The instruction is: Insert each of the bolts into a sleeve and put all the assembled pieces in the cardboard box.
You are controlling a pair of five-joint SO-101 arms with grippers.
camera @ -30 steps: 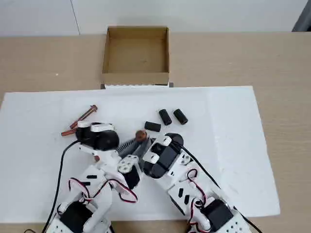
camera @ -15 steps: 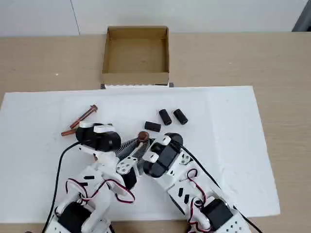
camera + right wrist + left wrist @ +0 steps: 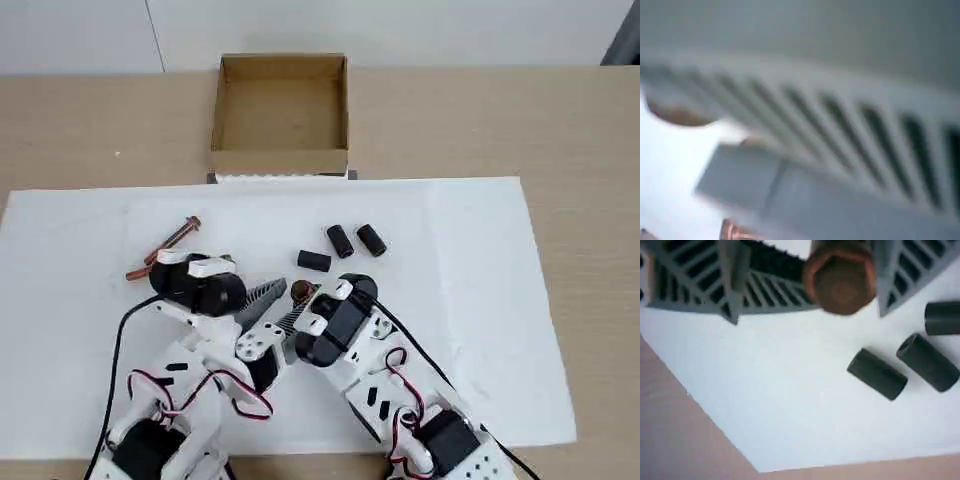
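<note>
A copper bolt (image 3: pixel 299 291) shows its hexagonal head (image 3: pixel 840 282) between the two grey slatted fingers of my left gripper (image 3: pixel 290 296), which stands open, with a gap on one side of the head. My right gripper (image 3: pixel 306 302) meets the bolt from the other side and looks shut on it, though its fingertips are hidden under the arm. A slatted finger (image 3: pixel 840 140) crosses close in front of the right wrist view. Three black sleeves (image 3: pixel 313 261) (image 3: pixel 340 241) (image 3: pixel 371 239) lie just beyond. Two more bolts (image 3: pixel 175 237) (image 3: pixel 140 272) lie at the left.
The open cardboard box (image 3: pixel 280 160) stands behind the white sheet (image 3: pixel 480 300), with nothing in it. The sleeves (image 3: pixel 877 374) lie close to the sheet's far edge. Both arms crowd the sheet's near middle, and its right half has free room.
The left gripper's fingers have spread apart around the bolt. The bolt head has shifted slightly right and nearer, toward the right gripper. The sleeves and loose bolts have not moved.
</note>
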